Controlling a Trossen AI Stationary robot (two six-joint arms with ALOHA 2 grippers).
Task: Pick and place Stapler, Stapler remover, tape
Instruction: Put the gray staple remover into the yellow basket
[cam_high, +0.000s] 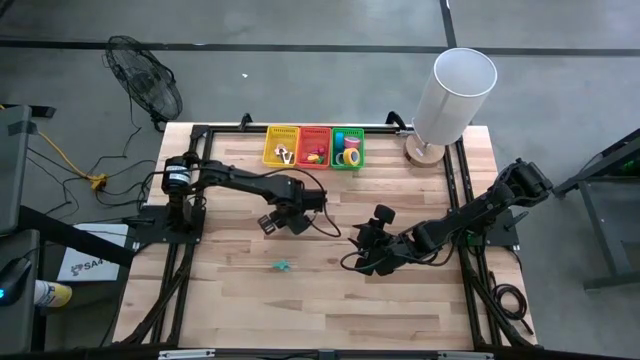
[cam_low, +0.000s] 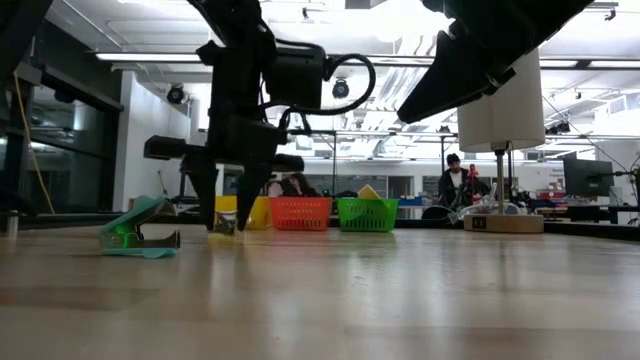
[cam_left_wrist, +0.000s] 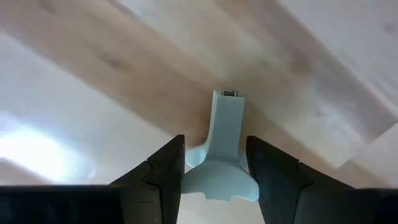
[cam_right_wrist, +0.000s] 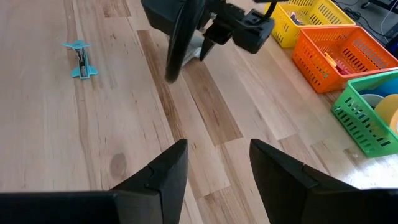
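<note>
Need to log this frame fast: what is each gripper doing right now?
Left gripper: fingers on either side of a pale blue stapler remover on the table; grip cannot be told.
Right gripper: open, empty, above the table.
</note>
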